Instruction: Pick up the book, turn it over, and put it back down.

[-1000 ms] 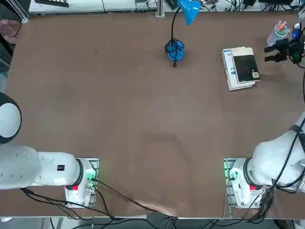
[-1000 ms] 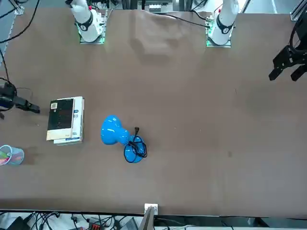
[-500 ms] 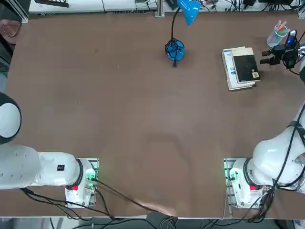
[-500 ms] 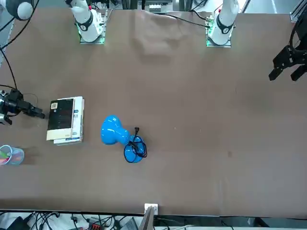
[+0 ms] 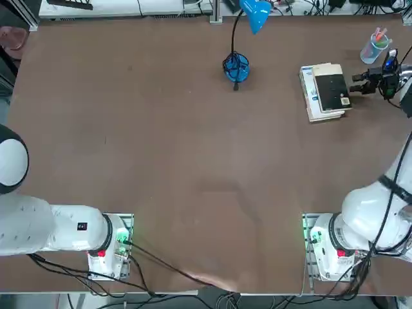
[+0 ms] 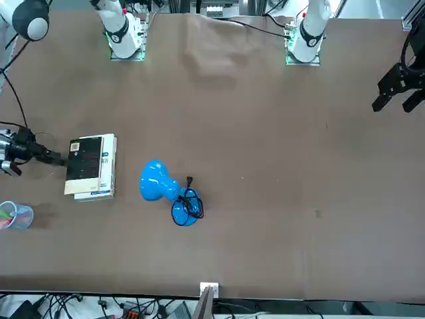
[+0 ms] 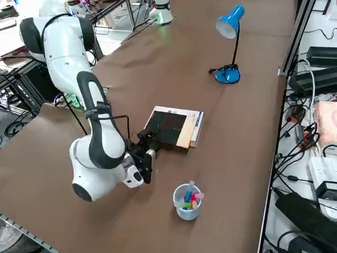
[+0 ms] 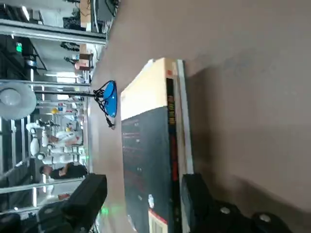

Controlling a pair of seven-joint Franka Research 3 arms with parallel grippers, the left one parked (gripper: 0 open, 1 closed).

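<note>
The book [image 5: 325, 91] lies flat at the far right of the table, black rectangle and blue strip facing up; it also shows as the book [image 6: 91, 166] and the book [image 7: 174, 126]. My right gripper [image 5: 356, 84] is low at the book's right edge, turned sideways and open. In the wrist view the book [image 8: 150, 145] fills the middle. My gripper [image 8: 141, 204] straddles its near edge, one finger above the black cover with a gap and one down by the table. Seen from the front, the gripper [image 6: 58, 159] almost touches the book. Nothing is held.
A blue desk lamp stands on its base [image 5: 236, 66] left of the book, its shade [image 5: 255, 14] over the far edge. A clear cup of coloured pens [image 5: 375, 46] stands just behind my gripper near the table's right edge, and shows again as the cup [image 7: 187, 203].
My right gripper has moved down at the book's right edge. Its fingers stay open. The book has not moved.
</note>
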